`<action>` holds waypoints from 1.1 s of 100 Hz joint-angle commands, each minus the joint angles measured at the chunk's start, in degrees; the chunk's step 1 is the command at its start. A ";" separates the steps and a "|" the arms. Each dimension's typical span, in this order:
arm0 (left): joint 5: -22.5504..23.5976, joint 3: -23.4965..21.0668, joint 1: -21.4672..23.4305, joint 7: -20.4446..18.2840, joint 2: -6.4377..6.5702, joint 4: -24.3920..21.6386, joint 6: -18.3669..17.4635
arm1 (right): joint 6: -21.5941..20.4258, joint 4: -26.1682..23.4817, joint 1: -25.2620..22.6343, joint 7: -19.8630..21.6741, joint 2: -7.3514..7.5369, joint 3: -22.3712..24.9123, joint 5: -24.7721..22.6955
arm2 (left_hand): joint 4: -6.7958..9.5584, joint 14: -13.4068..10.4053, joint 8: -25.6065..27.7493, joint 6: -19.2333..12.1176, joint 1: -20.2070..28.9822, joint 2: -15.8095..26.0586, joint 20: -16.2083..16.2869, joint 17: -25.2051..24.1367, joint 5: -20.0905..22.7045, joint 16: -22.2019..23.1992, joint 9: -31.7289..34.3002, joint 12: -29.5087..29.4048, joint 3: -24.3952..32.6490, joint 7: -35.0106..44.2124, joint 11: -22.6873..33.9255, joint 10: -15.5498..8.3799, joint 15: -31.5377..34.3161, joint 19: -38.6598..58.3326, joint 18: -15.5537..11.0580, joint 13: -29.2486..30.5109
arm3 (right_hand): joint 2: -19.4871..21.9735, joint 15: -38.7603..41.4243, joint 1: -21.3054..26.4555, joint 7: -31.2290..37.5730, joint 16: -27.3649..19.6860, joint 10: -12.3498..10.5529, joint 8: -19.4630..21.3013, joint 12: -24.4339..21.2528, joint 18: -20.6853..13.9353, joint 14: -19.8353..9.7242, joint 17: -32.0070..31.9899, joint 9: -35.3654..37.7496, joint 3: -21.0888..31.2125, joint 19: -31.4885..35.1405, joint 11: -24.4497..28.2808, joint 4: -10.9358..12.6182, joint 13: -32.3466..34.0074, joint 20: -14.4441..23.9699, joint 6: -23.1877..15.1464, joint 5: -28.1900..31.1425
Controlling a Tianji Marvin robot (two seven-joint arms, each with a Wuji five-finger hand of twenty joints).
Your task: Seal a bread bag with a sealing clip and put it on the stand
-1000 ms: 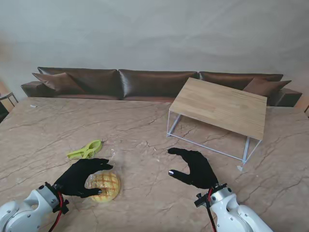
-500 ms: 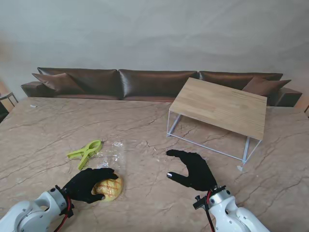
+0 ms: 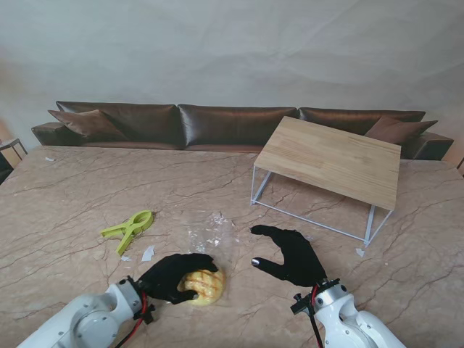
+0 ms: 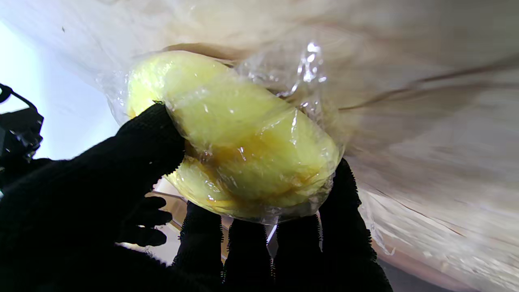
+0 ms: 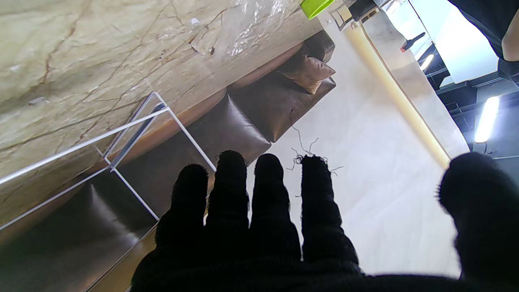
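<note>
Bread bag (image 3: pixel 205 250) lies near the table's (image 3: pixel 65 196) near edge with the left hand (image 3: pixel 172 275) clasping the bun end; right hand (image 3: pixel 290 252), fingers spread and empty, should gather the loose clear mouth, sealing clip (image 3: pixel 128 226) lying well to the left.

One bread (image 3: pixel 201 285) (image 4: pixel 243 146) in one clear bag (image 3: pixel 210 235) (image 4: pixel 308 77). One green clip (image 3: pixel 129 228) (image 5: pixel 317 6). One stand (image 3: pixel 330 161) with wood top, white wire legs. Two black hands: left hand (image 3: pixel 172 275) (image 4: pixel 134 190), right hand (image 3: pixel 288 252) (image 5: pixel 263 227). Few small white scraps (image 3: pixel 147 253) on one table (image 3: pixel 65 196). One sofa (image 3: pixel 225 125) behind, two cushions (image 3: pixel 85 122).
</note>
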 commanded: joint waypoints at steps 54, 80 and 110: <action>-2.88 6.21 -0.65 8.81 -4.69 -1.49 6.34 | 11.91 -2.15 0.51 10.64 1.12 2.05 1.90 | 1.12 -2.01 -4.13 2.84 -12.19 5.67 -8.70 -11.01 0.04 -5.67 -4.66 -1.60 -8.70 -6.28 -2.36 0.30 -4.25 -15.44 -0.85 -7.39 | -1.47 3.18 4.62 0.10 2.40 1.83 -0.02 3.82 2.26 1.62 5.89 2.29 -2.39 8.74 7.29 0.02 7.62 4.61 1.18 4.58; -2.65 -0.73 3.64 10.55 -4.96 -6.25 4.01 | 24.24 -2.60 4.73 14.98 1.47 -1.91 1.36 | 1.85 -3.30 -5.09 2.63 -14.15 8.61 -11.57 -15.56 0.12 -8.52 -5.45 -2.21 -13.14 -7.92 -3.26 -0.11 -6.63 -22.40 0.03 -10.42 | -6.22 12.42 2.35 0.29 12.92 3.78 4.06 12.66 8.16 6.62 9.12 1.37 0.67 20.45 27.01 -0.75 15.49 14.92 3.16 8.52; -2.65 -4.33 4.05 9.20 -4.66 -6.03 3.20 | 32.15 3.21 11.76 14.19 0.17 -7.47 7.03 | 2.41 -3.35 -5.07 3.23 -14.40 10.82 -11.16 -14.92 1.28 -8.77 -5.22 -2.26 -14.16 -7.77 -3.33 -0.12 -6.49 -21.68 -0.44 -10.21 | -8.17 35.17 -2.50 0.30 31.46 2.75 3.91 27.05 13.00 8.84 13.03 6.42 2.13 33.23 44.92 -2.51 21.36 31.27 7.29 13.65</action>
